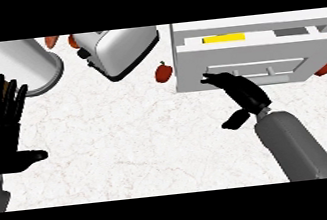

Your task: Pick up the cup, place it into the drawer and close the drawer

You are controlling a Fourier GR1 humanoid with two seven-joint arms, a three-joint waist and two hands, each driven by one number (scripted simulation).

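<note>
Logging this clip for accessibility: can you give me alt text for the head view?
The robot's right hand reaches with straight fingers to the front panel of an open white drawer that holds a yellow object. The left hand rests open at the left edge; a toaster and a red pepper sit on the counter.

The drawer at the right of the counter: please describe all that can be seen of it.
The drawer is a smooth white box and stands open at the far right of the counter. Its broad front panel has a framed recess. Behind the front, a yellow thing lies inside. The right hand touches the front panel with the tips of its fairly straight fingers.
</note>
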